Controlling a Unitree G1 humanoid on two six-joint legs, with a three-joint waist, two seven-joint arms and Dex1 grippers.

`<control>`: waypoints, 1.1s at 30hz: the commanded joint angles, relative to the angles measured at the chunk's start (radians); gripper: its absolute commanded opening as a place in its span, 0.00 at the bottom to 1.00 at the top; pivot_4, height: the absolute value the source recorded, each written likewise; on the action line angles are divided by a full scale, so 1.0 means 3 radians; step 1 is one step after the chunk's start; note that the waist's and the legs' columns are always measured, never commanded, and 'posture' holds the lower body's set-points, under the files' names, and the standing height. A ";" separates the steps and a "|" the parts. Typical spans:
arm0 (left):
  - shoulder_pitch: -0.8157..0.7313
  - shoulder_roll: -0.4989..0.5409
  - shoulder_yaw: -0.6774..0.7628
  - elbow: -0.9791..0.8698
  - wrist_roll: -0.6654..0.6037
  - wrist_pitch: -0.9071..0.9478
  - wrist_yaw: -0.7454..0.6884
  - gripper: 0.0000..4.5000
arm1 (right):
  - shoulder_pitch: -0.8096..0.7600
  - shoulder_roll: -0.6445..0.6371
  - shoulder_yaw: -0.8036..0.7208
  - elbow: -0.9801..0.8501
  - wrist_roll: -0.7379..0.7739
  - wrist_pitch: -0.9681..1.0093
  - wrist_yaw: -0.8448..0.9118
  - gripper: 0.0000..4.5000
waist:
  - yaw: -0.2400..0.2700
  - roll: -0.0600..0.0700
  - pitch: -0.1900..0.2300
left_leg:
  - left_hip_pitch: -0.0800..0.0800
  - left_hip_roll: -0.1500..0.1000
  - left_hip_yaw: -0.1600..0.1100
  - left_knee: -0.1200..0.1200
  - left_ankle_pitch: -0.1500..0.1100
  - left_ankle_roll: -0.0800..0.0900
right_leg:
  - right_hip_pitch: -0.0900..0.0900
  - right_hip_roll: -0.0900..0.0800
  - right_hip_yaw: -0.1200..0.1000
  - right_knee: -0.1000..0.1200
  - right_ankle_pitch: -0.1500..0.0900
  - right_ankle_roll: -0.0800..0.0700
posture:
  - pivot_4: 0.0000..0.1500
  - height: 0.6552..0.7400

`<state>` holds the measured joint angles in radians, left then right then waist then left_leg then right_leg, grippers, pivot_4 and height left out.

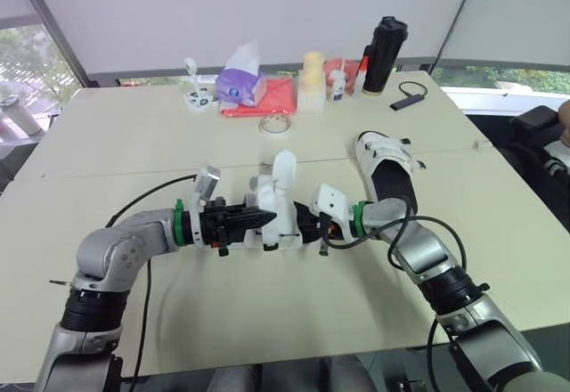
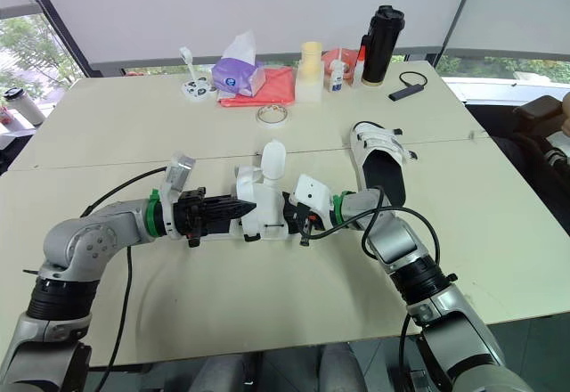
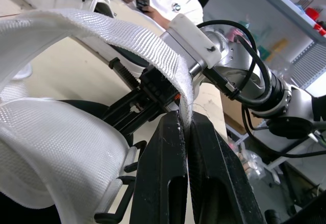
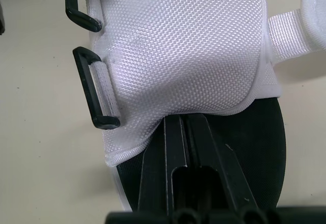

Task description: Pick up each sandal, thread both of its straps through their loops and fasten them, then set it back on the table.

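Two grippers, both on the same sandal. The left gripper [image 3: 184, 117] has its fingers squeezed tight together, with the white woven strap [image 3: 127, 35] pinched between the tips; the strap arches up and away from there. The right gripper [image 4: 178, 122] comes in from the opposite side, fingers also pressed together, tips against the black sole at the hem of the white mesh upper. Two black loops [image 4: 94, 89] sit along the upper's far edge, no strap end through them.

The sandal [image 1: 278, 232] is near the middle of the table [image 1: 134, 142], lying flat on its sole between the two grippers, with one strap end sticking straight up. The second sandal [image 1: 387, 165] lies flat just beyond the right arm. Well apart, along the back edge, there's a purple tissue box [image 1: 239, 85], a red cloth [image 1: 276, 96] and a black bottle [image 1: 381, 53].
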<state>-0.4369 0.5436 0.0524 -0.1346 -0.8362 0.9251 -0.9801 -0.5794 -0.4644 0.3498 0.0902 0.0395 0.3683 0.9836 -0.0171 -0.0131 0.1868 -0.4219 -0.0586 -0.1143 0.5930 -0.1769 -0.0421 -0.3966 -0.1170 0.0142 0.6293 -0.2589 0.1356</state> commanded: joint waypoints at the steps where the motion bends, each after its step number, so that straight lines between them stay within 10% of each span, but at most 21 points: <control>1: -0.0120 0.0004 0.0059 0.0078 0.0025 -0.0084 0.0003 0.02 | 0.0063 -0.0013 0.0084 0.0078 -0.0096 0.0075 -0.0020 0.00 | -0.0002 0.0000 0.0000 | 0.0000 0.0000 0.0000 0.0000 0.0000 0.0000 | 0.0000 0.0000 0.0000 0.0000 0.0000 0.0000 | 1.00 1.00; 33: -0.0821 0.0087 -0.0222 0.1271 0.0392 -0.0127 -0.0836 0.02 | 0.0059 -0.0013 0.0098 0.0059 -0.0108 0.0099 -0.0021 0.00 | -0.0010 -0.0001 0.0001 | 0.0000 -0.0001 0.0006 -0.0001 0.0002 -0.0003 | -0.0001 0.0003 -0.0002 0.0001 0.0001 0.0001 | 1.00 1.00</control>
<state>-0.6672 0.5602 -0.0176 0.2497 -0.7255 0.8895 -1.2120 -0.5840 -0.4617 0.3537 0.0895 0.0370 0.3712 0.9839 -0.0201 -0.0134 0.1870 -0.4219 -0.0588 -0.1123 0.5928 -0.1764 -0.0428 -0.3968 -0.1160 0.0137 0.6295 -0.2586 0.1359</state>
